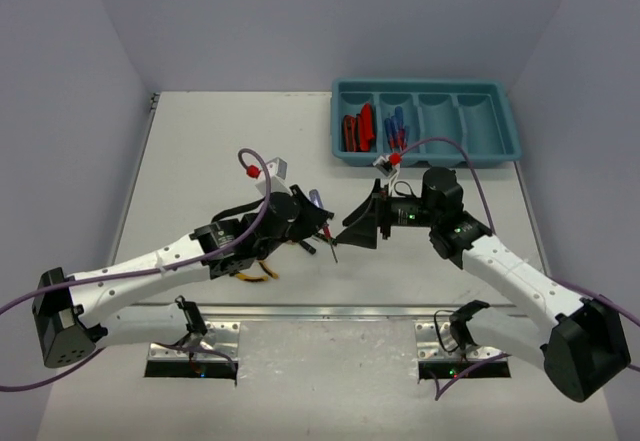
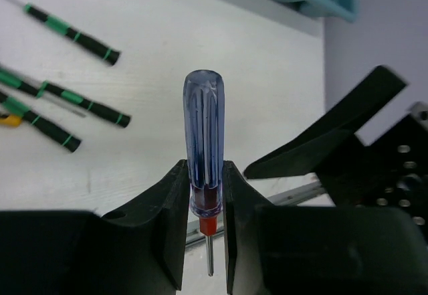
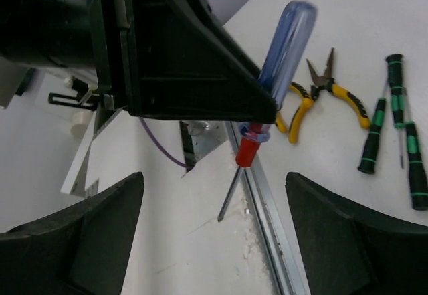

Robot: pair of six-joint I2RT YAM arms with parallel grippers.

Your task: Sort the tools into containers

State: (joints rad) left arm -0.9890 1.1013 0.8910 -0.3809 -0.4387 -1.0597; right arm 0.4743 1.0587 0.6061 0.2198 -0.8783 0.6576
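Observation:
My left gripper [image 1: 318, 227] is shut on a blue-handled, red-tipped screwdriver [image 1: 318, 203] and holds it above the table centre. In the left wrist view the jaws [image 2: 204, 205] pinch the handle's lower end, with the handle [image 2: 204, 128] sticking out forward. My right gripper [image 1: 352, 224] is open and faces it closely. In the right wrist view its fingers [image 3: 73, 235] stand wide either side of the screwdriver [image 3: 281, 61]. The teal tray [image 1: 500, 146] at the back right holds red knives [image 1: 355, 129] in its leftmost compartment and blue screwdrivers [image 1: 396, 129] in the one beside it.
Yellow-handled pliers [image 3: 321, 87] and black-and-green screwdrivers [image 3: 378, 124] lie on the table below the left arm; the screwdrivers also show in the left wrist view [image 2: 73, 34]. The pliers peek out under the left arm [image 1: 256, 274]. A metal rail [image 1: 330, 311] runs along the near edge.

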